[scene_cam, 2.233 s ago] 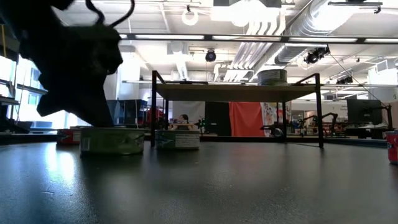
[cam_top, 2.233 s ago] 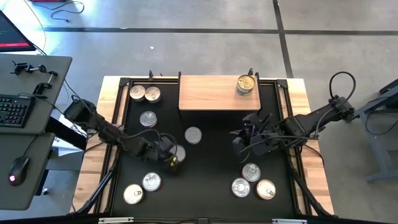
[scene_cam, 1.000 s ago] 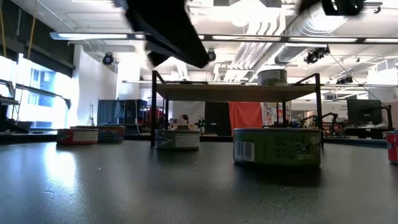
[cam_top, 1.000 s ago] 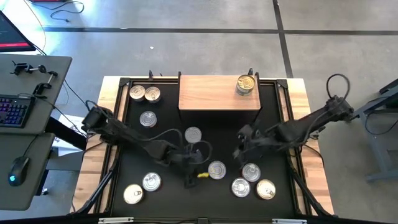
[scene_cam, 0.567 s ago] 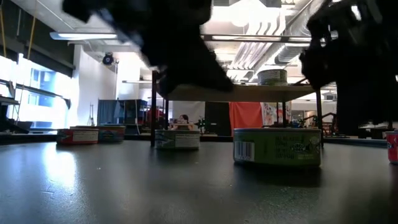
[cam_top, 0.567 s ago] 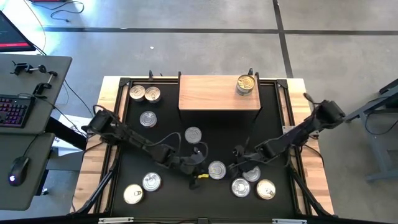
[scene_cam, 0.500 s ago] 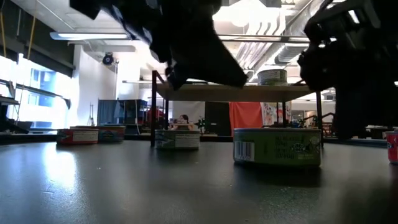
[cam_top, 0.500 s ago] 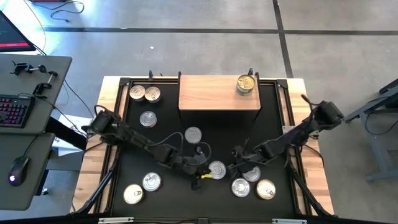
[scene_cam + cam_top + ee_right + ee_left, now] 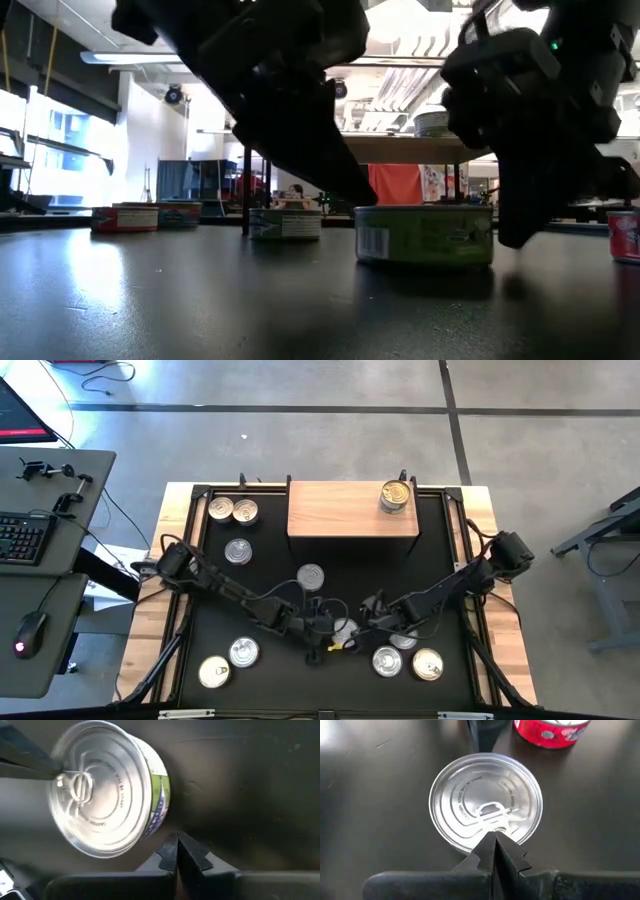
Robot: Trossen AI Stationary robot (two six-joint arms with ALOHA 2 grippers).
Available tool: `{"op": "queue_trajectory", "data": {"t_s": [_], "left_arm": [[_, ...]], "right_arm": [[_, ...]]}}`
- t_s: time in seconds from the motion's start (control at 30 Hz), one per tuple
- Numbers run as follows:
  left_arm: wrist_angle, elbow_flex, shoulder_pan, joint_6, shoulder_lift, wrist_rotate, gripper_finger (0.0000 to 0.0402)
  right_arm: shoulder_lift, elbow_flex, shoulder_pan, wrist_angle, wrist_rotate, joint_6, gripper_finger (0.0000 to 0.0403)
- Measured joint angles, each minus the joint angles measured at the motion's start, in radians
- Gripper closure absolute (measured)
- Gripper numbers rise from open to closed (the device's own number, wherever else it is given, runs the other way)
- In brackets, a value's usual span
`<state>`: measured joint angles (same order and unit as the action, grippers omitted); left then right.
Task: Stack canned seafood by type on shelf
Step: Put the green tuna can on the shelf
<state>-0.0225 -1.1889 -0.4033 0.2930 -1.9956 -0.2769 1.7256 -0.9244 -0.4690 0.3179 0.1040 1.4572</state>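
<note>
A flat can with a silver pull-tab lid and a green label stands on the black mat near the table's middle. My left gripper is shut, its tips down on the lid. My right gripper is shut too and stands low at the can's right side. The wooden shelf at the far edge carries one gold-lidded can. My left gripper presses its shut fingertips on the can's lid at the pull tab, slanting down from the table's left. The can stands flat on the mat. My right gripper has its shut fingertips just short of the can's green side wall from the table's right, slanting down; the low view shows a small gap.
Loose cans lie around: two at the far left, one below them, one mid-table, two near left, and three near right, close to my right gripper. A red-labelled can stands just beyond the green one.
Both shut grippers have come down to the green can, the left onto its lid, the right steeply down and toward the table's left to its side. The can has slid a little toward the table's left, staying flat.
</note>
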Motion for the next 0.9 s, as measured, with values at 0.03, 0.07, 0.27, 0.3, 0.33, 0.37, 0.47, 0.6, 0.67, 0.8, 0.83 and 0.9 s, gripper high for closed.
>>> {"op": "queue_trajectory", "data": {"t_s": [0.03,0.07,0.27,0.3,0.33,0.37,0.47,0.6,0.67,0.8,0.83,0.9], "left_arm": [[-0.007,0.000,-0.004,0.001,0.001,-0.007,0.0402],[-0.009,0.000,-0.006,0.000,0.001,-0.013,0.0402],[-0.017,0.000,-0.020,-0.007,0.001,-0.028,0.0402],[-0.026,-0.001,-0.023,-0.005,0.001,-0.030,0.0402],[-0.033,-0.001,-0.026,0.001,0.003,-0.033,0.0402],[-0.044,-0.001,-0.029,0.006,0.008,-0.034,0.0402],[-0.063,0.000,-0.036,0.008,0.019,-0.057,0.0402],[-0.094,0.000,-0.037,-0.011,0.022,-0.072,0.0402],[-0.113,0.005,-0.036,-0.001,0.021,-0.072,0.0402],[-0.132,0.012,-0.037,0.022,0.023,-0.076,0.0402],[-0.127,0.013,-0.038,0.024,0.023,-0.077,0.0402],[-0.116,0.014,-0.038,0.024,0.021,-0.080,0.0402]], "right_arm": [[0.000,-0.008,0.000,0.012,0.000,-0.003,0.0403],[0.000,-0.011,0.000,0.015,0.001,-0.011,0.0403],[0.000,-0.026,0.013,0.016,0.024,-0.017,0.0403],[0.000,-0.026,0.017,0.018,0.031,-0.011,0.0403],[0.000,-0.027,0.021,0.023,0.038,0.004,0.0403],[0.000,-0.027,0.026,0.033,0.043,0.012,0.0403],[0.000,-0.027,0.040,0.042,0.052,0.017,0.0403],[0.000,-0.027,0.060,0.002,0.052,0.001,0.0403],[0.000,-0.027,0.065,-0.029,0.052,0.001,0.0403],[0.000,-0.027,0.066,-0.049,0.051,0.001,0.0403],[0.000,-0.027,0.066,-0.045,0.051,0.001,0.0403],[0.005,-0.027,0.066,-0.039,0.050,0.015,0.0403]]}}
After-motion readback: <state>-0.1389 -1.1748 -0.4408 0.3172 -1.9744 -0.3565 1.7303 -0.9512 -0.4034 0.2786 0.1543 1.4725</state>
